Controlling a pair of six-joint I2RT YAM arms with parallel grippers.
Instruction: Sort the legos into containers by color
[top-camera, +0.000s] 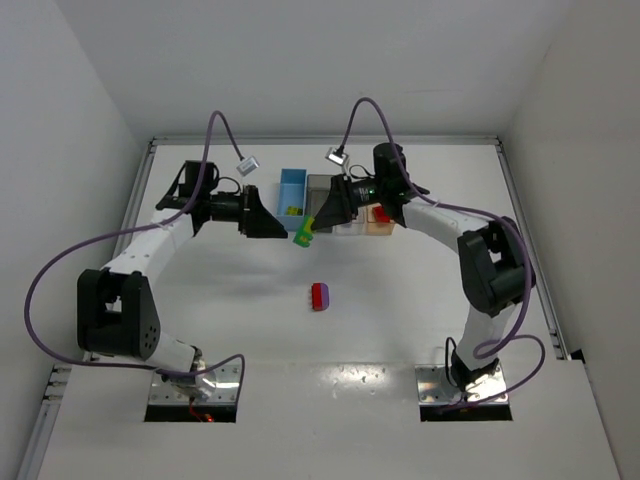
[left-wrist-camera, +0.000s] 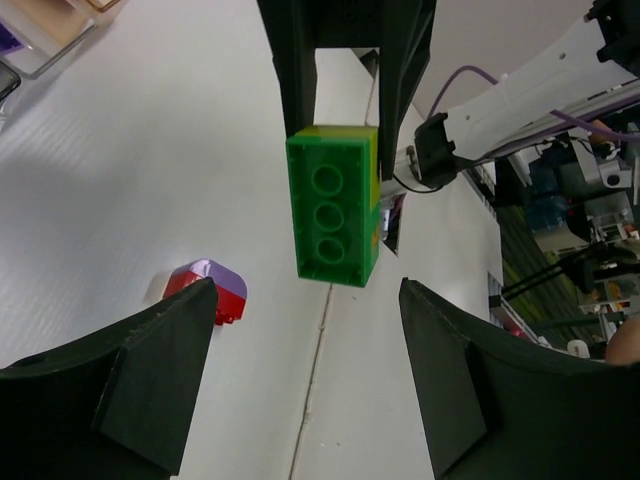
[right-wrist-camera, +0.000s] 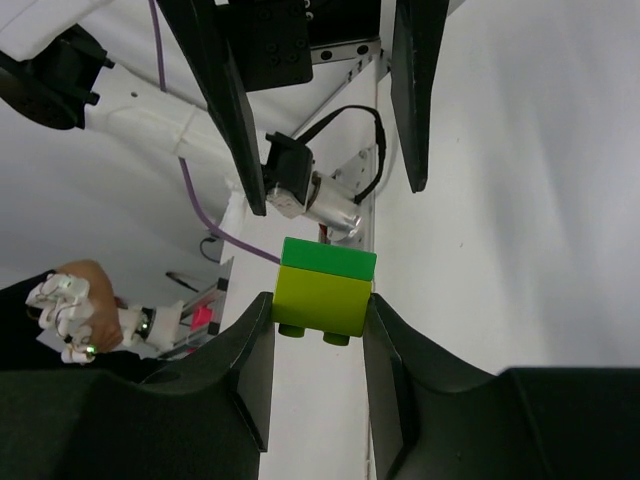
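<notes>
My right gripper (top-camera: 308, 228) is shut on a yellow-green brick (right-wrist-camera: 322, 300) with a dark green brick (right-wrist-camera: 328, 258) stuck to it, held in the air in front of the bins. This pair (top-camera: 303, 236) also shows in the left wrist view (left-wrist-camera: 333, 205), just beyond the fingertips. My left gripper (top-camera: 281, 226) is open and empty, facing the pair; its jaws stand wide apart (left-wrist-camera: 305, 290). A red brick joined to a purple brick (top-camera: 319, 296) lies on the table (left-wrist-camera: 208, 290). The blue bin (top-camera: 292, 187), dark grey bin (top-camera: 318, 187), clear bin (top-camera: 350, 227) and pale orange bin (top-camera: 378, 226) stand in a row at the back.
The blue bin holds yellow-green pieces (top-camera: 292, 210). A red brick (top-camera: 381, 213) lies in the pale orange bin. The right arm reaches over the bins. White walls close in the table on the left, back and right.
</notes>
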